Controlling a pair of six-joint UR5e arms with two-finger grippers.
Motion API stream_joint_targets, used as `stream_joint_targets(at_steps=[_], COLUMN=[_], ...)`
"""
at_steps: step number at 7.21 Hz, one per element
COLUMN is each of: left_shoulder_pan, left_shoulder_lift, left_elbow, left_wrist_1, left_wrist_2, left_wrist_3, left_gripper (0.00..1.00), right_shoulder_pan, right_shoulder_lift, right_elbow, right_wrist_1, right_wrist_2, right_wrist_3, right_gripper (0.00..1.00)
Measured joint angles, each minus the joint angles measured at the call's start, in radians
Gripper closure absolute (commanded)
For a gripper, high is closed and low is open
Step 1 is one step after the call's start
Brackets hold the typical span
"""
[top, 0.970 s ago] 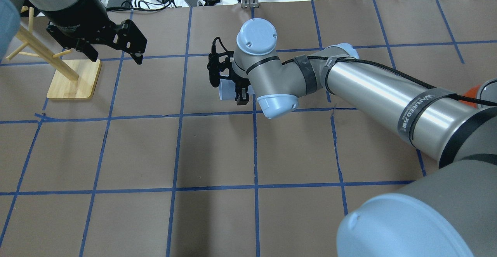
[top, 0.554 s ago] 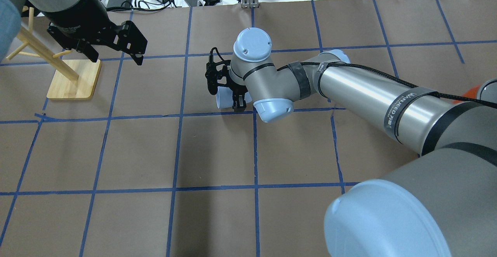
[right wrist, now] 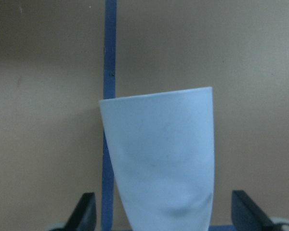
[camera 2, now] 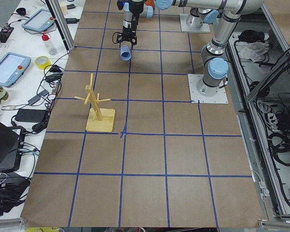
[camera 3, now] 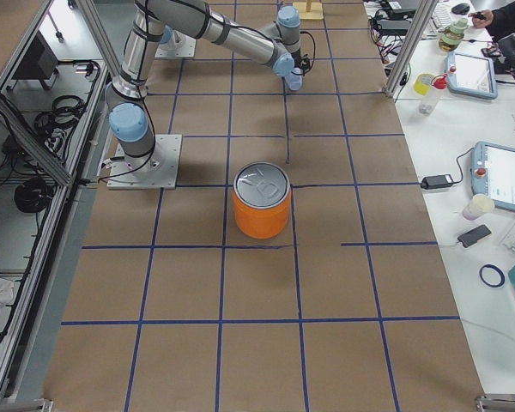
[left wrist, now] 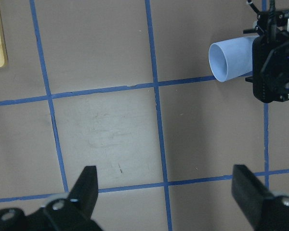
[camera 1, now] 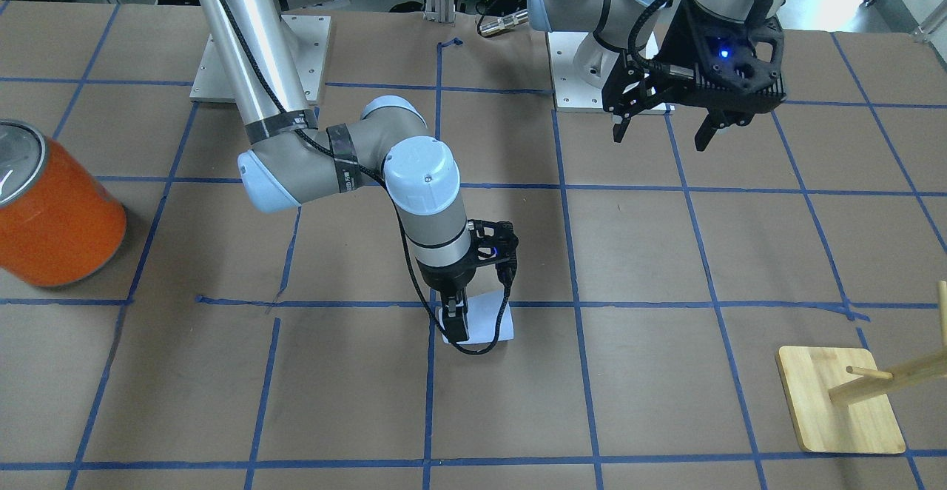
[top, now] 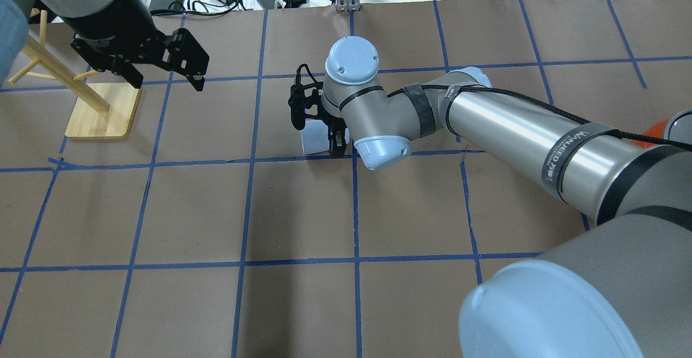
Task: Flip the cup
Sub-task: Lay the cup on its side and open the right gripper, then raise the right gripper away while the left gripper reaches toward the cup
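Observation:
The pale lavender-blue cup (right wrist: 159, 159) lies on its side near a blue tape line, also seen in the front view (camera 1: 490, 323), the overhead view (top: 312, 144) and the left wrist view (left wrist: 231, 60). My right gripper (right wrist: 164, 211) is open. Its fingers (right wrist: 84, 211) stand on either side of the cup's narrow end with gaps to it. It points down at the cup in the front view (camera 1: 477, 323). My left gripper (top: 166, 79) is open and empty, held high near the wooden rack, far from the cup.
A big orange can with a silver lid (camera 1: 52, 209) stands on the robot's right side of the table. A wooden peg rack on a square base (top: 102, 109) stands at its left. Brown paper with a blue tape grid covers the table (top: 303, 217).
My right gripper has come down slightly and opened wider by the cup, which lies by the blue line. My left gripper has shifted slightly to the right.

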Motion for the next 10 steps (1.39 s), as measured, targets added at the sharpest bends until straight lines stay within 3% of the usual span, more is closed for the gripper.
stream_joint_targets(at_steps=[4, 7, 9, 10], left_shoulder_pan=[0.016, 0.056, 0.065, 0.067], left_shoulder_lift=[-0.001, -0.054, -0.13, -0.182], left_elbow=[-0.008, -0.044, -0.126, -0.196], left_wrist_1=[0.0, 0.052, 0.219, 0.361], left_wrist_2=[-0.019, -0.166, -0.296, -0.368], left_wrist_3=[0.005, 0.006, 0.003, -0.001], left_gripper=[0.0, 0.0, 0.0, 0.0], right_shoulder_pan=[-0.084, -0.244, -0.298, -0.305], right_shoulder_lift=[-0.311, -0.486, -0.537, -0.55], right_elbow=[0.006, 0.006, 0.005, -0.003], right_wrist_1=[0.171, 0.305, 0.407, 0.477], right_wrist_2=[-0.013, -0.015, -0.051, -0.09], right_wrist_3=[0.089, 0.159, 0.358, 0.501], right_gripper=[0.0, 0.01, 0.01, 0.0])
